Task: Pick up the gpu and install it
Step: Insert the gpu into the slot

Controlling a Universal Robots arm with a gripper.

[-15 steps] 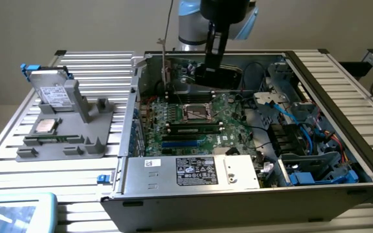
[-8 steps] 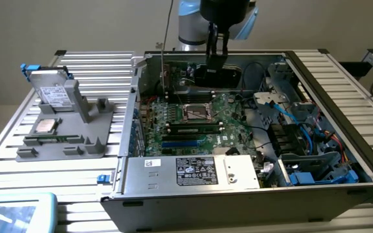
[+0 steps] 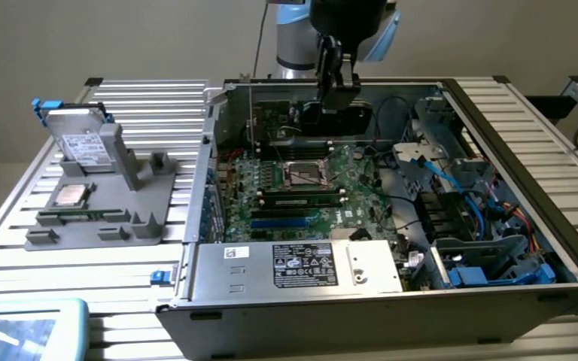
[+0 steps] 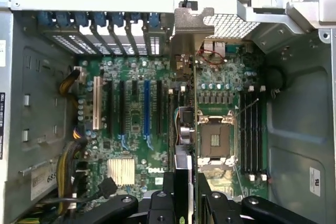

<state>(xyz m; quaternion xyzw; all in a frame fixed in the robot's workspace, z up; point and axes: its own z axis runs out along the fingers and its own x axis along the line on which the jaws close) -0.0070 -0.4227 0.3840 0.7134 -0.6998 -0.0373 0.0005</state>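
The gpu [image 3: 337, 114] hangs on edge over the far end of the open computer case [image 3: 530, 188], and my gripper [image 3: 333, 89] is shut on its upper edge. In the wrist view the gpu [image 4: 190, 35] appears edge-on: its silvery end bracket is near the case's rear slot covers and its thin board runs back to my gripper [image 4: 185, 188]. The card is above the motherboard [image 4: 131, 145], between the expansion slots [image 4: 146, 106] and the CPU socket [image 4: 215, 140]. I cannot tell whether it touches a slot.
A grey holder [image 3: 118, 226] on the exterior view's left carries a silver hard drive [image 3: 80, 139], a CPU [image 3: 71, 194] and a memory stick [image 3: 78, 216]. The power supply box [image 3: 299, 263] fills the case's near end. Blue cables [image 3: 470, 203] and drive bays crowd its right side.
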